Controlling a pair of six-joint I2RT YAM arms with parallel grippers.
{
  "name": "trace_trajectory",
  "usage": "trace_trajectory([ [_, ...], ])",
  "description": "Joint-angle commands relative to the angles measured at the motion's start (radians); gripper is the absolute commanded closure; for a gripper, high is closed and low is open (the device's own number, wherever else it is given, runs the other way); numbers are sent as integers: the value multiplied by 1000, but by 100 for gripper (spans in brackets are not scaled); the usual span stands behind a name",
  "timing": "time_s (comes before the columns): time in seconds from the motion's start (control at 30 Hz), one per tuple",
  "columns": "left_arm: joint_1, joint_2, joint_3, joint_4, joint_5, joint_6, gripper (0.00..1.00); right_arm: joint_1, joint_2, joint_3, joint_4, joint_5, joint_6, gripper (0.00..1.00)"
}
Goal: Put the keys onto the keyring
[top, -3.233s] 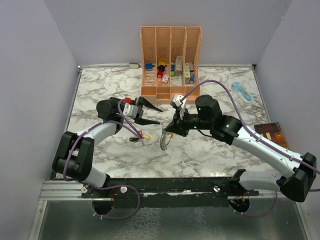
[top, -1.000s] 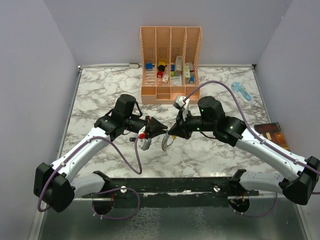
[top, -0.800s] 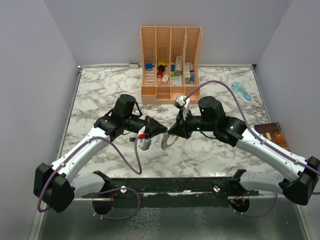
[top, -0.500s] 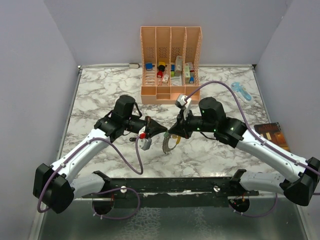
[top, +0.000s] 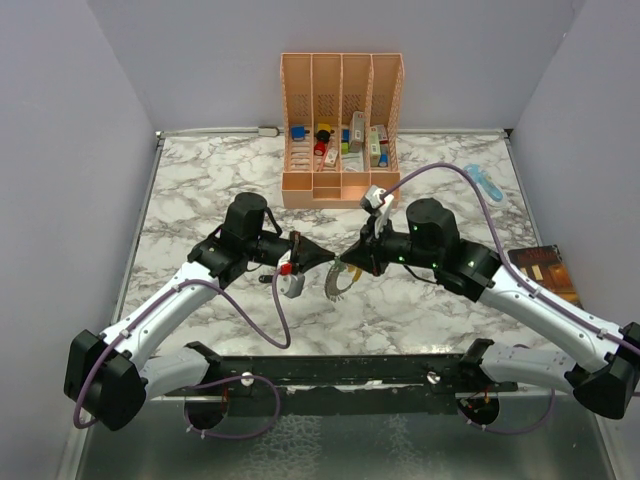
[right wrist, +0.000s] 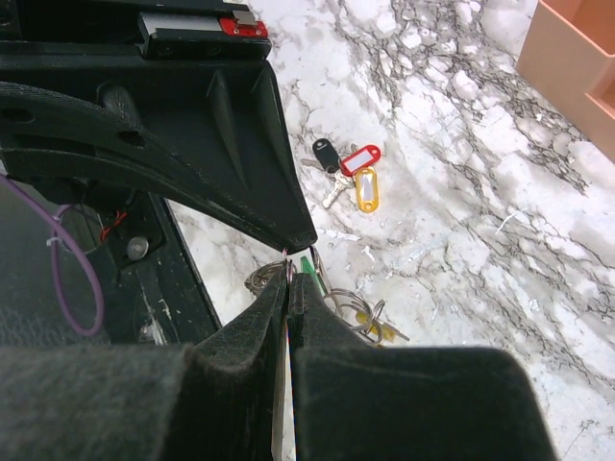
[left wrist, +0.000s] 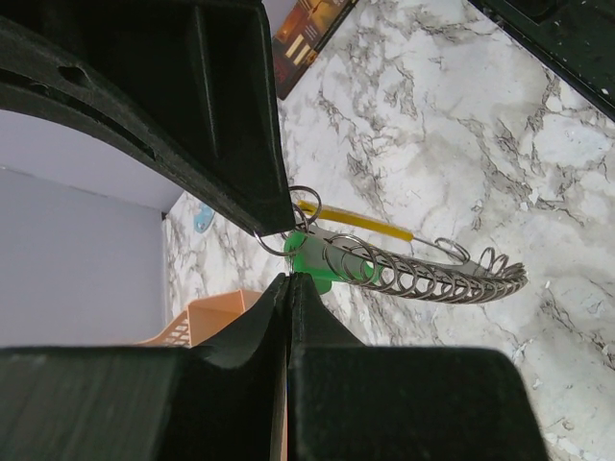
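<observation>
keyring [left wrist: 423, 279] aloft (grn tag [left wrist: 309, 261] beside), keys [right wrist: 344, 173] flat

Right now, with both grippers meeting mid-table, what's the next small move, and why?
Probably nudge the left gripper so the small ring of the green-tagged key slides onto the end of the keyring. The left gripper is shut on that key, the right gripper holds the keyring, and ring and coil sit nearly touching; whether it has caught is unclear.

The left claw [left wrist: 288, 293], fingers pressed together, tips beside a green key tag [left wrist: 309, 261]. The keyring [left wrist: 423, 280], silvery coils and a yellow band, hangs above the marble desk [left wrist: 500, 115], a small ring touching the right claw [left wrist: 269, 219].
</observation>
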Motion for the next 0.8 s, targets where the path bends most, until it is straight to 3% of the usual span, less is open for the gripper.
trace_trajectory([
  [0.0, -3, -6, 6, 12, 3, -20, 100, 3, -29, -21, 73, 54, 37, 99],
  [0.77, -16, -28, -19, 22, -15, -36, 100, 3, -57, -78, 176, 142, 156, 99],
])
